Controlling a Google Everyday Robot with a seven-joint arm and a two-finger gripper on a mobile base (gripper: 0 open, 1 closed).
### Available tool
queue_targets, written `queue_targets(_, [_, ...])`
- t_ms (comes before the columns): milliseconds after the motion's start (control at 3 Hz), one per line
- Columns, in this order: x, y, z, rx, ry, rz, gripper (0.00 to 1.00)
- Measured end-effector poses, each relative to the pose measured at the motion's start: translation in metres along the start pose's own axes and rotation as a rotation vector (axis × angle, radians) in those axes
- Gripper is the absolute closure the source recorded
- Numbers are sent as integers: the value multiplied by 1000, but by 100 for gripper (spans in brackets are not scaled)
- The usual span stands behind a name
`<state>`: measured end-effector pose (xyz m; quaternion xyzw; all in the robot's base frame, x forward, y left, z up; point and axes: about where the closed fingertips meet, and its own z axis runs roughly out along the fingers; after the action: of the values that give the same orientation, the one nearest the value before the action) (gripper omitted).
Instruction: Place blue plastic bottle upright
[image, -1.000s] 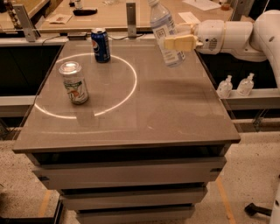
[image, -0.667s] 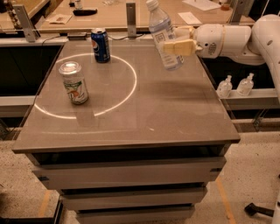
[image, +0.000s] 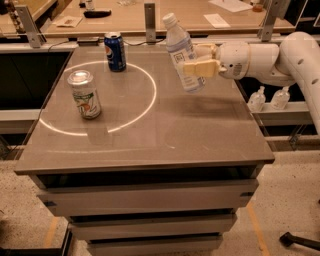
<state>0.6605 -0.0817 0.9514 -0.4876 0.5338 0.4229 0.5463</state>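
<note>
The tool (image: 194, 60) comes in from the right on its white arm (image: 280, 60) and is closed around the bottle (image: 179, 45), one pale finger across the front of the label and the other behind it. The grip sits on the lower half of the body, so most of the bottle rises above and to the left of the tool.

The bottle hangs in the air over the right rear part of the table (image: 150, 145), with its base apparently clear of the surface. Its long axis is near upright but tilted, the white cap leaning up and away to the left of the tool and the base pointing down and slightly toward the arm. To stand it up, the tool likely has to roll that lean out and then lower the base flat onto the table below.

A blue can (image: 115, 51) and a green and white can (image: 86, 94) stand well to the left of the tool, apart from the landing spot.
</note>
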Motion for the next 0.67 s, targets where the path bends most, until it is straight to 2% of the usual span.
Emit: queue_targets(667, [15, 11, 6, -20, -110, -3, 100])
